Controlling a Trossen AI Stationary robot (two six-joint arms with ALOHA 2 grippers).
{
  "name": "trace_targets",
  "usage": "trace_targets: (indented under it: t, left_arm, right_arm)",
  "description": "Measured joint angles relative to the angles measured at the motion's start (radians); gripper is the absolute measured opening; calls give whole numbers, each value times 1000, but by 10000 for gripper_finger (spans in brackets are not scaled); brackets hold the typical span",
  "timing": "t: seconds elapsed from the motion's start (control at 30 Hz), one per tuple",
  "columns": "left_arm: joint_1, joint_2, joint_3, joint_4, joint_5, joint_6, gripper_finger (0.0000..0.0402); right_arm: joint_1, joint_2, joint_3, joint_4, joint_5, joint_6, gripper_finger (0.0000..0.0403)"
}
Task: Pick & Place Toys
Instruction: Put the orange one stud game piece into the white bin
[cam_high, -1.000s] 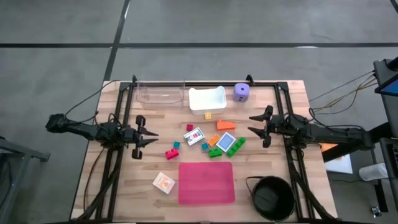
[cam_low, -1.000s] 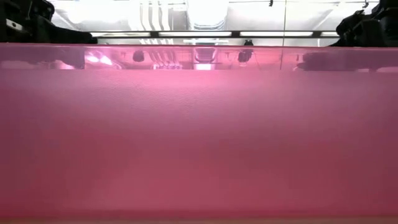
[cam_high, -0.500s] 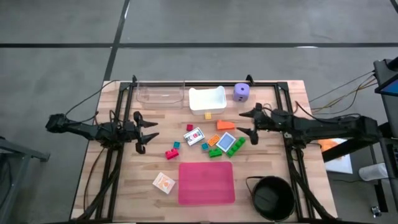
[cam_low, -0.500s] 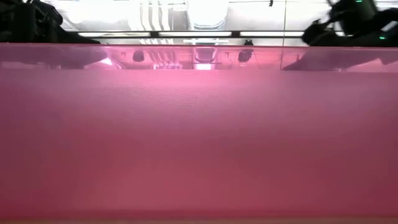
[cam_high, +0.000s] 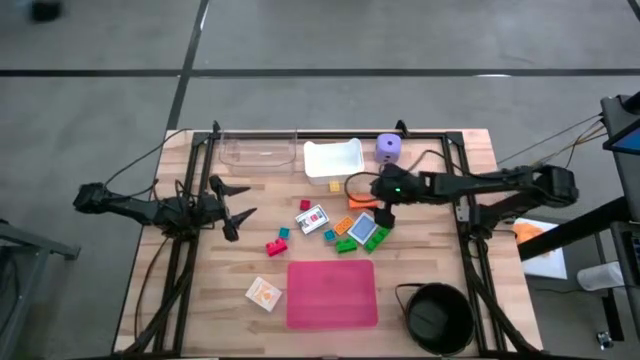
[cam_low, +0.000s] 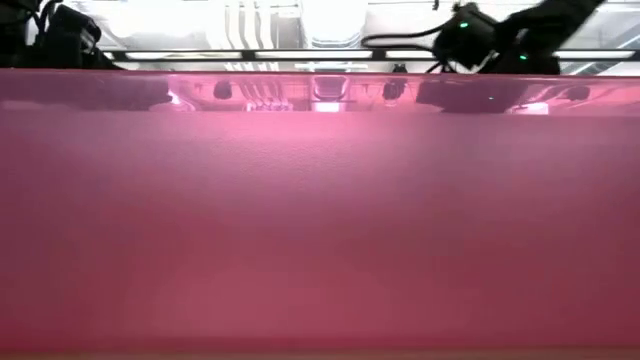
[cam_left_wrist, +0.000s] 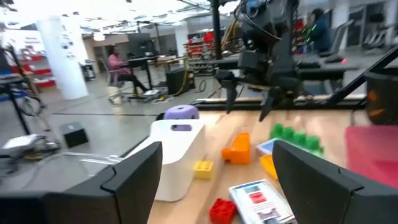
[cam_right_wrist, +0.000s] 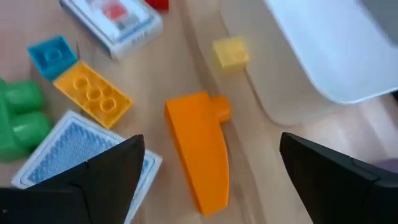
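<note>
The toys lie in a cluster mid-table: an orange block (cam_high: 360, 203), a small yellow block (cam_high: 334, 185), a white card (cam_high: 312, 218), a blue card (cam_high: 365, 231), green blocks (cam_high: 383, 235), red blocks (cam_high: 275, 246) and a purple die (cam_high: 388, 148). An orange card (cam_high: 264, 293) lies apart, near the front. My right gripper (cam_high: 383, 200) hangs open, slanting down, just above the orange block (cam_right_wrist: 199, 158); its fingers (cam_right_wrist: 93, 180) touch nothing. My left gripper (cam_high: 238, 208) stands open at the table's left, clear of the toys.
A white tub (cam_high: 333, 160) and a clear tray (cam_high: 260, 152) stand at the far edge. A pink mat (cam_high: 332, 293) lies near the front and fills the low view. A black bowl (cam_high: 438, 318) sits at the front right.
My right gripper has travelled from the table's right side toward the toy cluster, tipped downward and opened wider; it now hangs over the orange block. My left gripper has opened where it stood. No toy has moved.
</note>
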Motion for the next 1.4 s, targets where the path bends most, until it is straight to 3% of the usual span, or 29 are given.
trace_targets:
  t: [0.37, 1.13, 1.27, 1.4]
  left_arm:
    - [60, -1, 15, -156, -18, -78, 304]
    - [67, 20, 16, -161, -14, -102, 303]
    - [67, 20, 16, -160, -14, -102, 303]
    - [67, 20, 16, -158, -13, -98, 303]
  right_arm:
    - [-6, 188, 143, -172, 0, 0, 353]
    - [-56, 349, 187, -235, -2, -66, 351]
    - [-58, 364, 189, -233, -7, -83, 321]
    - [-56, 356, 188, -236, -14, -84, 244]
